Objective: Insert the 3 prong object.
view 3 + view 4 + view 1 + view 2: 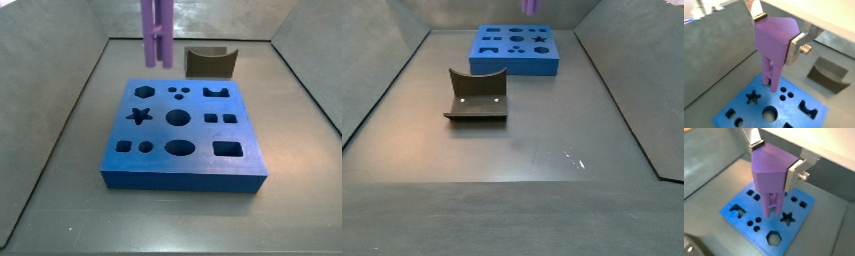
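Note:
My gripper (777, 32) is shut on the wide head of the purple 3 prong object (774, 42), seen in both wrist views (771, 173). The piece hangs upright, prongs down, a little above the blue block (754, 110) with its shaped holes (801, 216). The prong tips hover near the three small round holes (785, 94). In a side view only the prongs (156, 30) show, above the far part of the block (181, 182); the gripper is out of frame there. In a side view just the prong tips (533, 5) show above the block (509, 68).
The brown curved block (210, 62) stands on the floor just beyond the blue block, also seen in a wrist view (827, 75) and a side view (476, 95). Grey walls (54, 80) enclose the floor on all sides.

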